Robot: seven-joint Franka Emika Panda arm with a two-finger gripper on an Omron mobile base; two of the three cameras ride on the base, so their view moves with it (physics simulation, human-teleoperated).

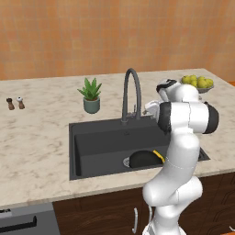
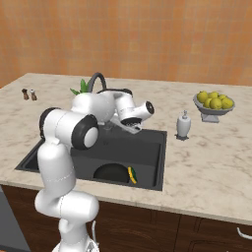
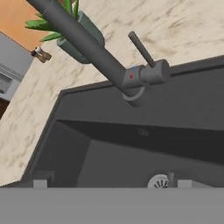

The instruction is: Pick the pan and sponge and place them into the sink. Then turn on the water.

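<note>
The black pan lies in the dark sink near the drain. The sponge rests against the pan's right edge, its yellow side showing. Both also show in the right base view: pan, sponge. My gripper hovers over the sink's back rim, tilted down toward the faucet. It is open, with its fingertips set wide and nothing between them. In the hand view the faucet's lever rises from the faucet base, ahead of the gripper. The water is out of view.
A potted plant stands behind the sink's left part, with two small shakers farther left. To the right are a white soap dispenser and a bowl of lemons. The counter's front edge runs just below the sink.
</note>
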